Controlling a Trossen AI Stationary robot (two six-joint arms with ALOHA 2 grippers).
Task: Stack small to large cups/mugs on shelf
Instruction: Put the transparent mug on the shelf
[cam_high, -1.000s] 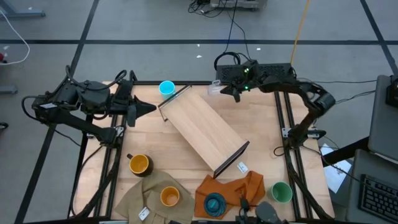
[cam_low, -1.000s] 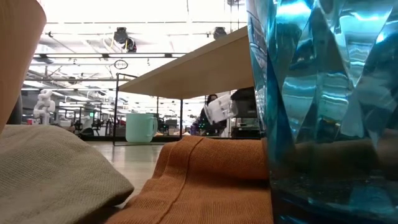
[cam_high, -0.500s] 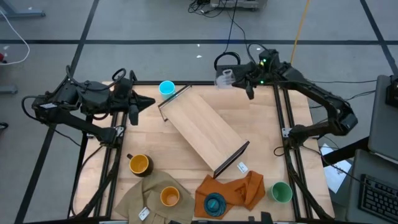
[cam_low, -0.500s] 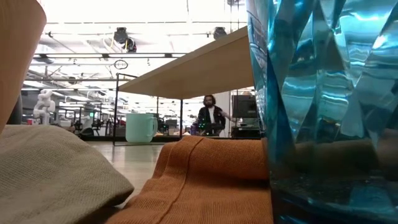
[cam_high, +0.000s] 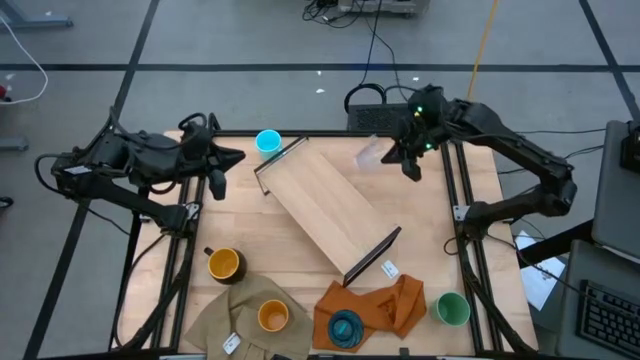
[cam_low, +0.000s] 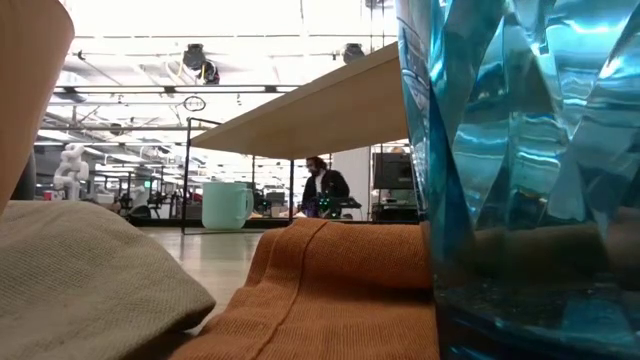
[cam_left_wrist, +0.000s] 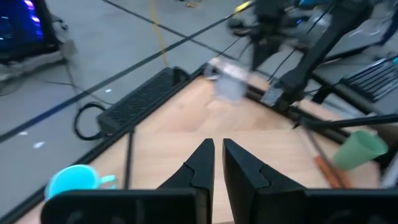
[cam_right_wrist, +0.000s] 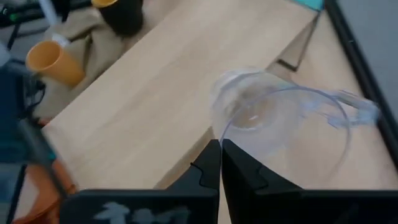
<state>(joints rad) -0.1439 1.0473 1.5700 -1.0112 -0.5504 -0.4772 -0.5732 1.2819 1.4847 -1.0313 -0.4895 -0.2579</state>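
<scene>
Carrying tumbler (cam_high: 372, 152) pinched in right gripper (cam_high: 406, 158) at one o'clock; shelf (cam_high: 326, 206) bare, all six cups unstacked; left gripper (cam_high: 222, 170) nearly closed, empty.

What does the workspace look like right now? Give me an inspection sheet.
Surface: wooden table, mostly bare.
Job's things: shelf lying diagonally, nothing on it; light-blue mug beside it; dark mug, orange cup, teal cup, green cup along the near edge.
Clutter: tan cloth, orange cloth.
Grippers: right gripper shut on clear tumbler; left gripper shut, holding nothing.
Cables: on the floor.
Surroundings: person behind.
</scene>
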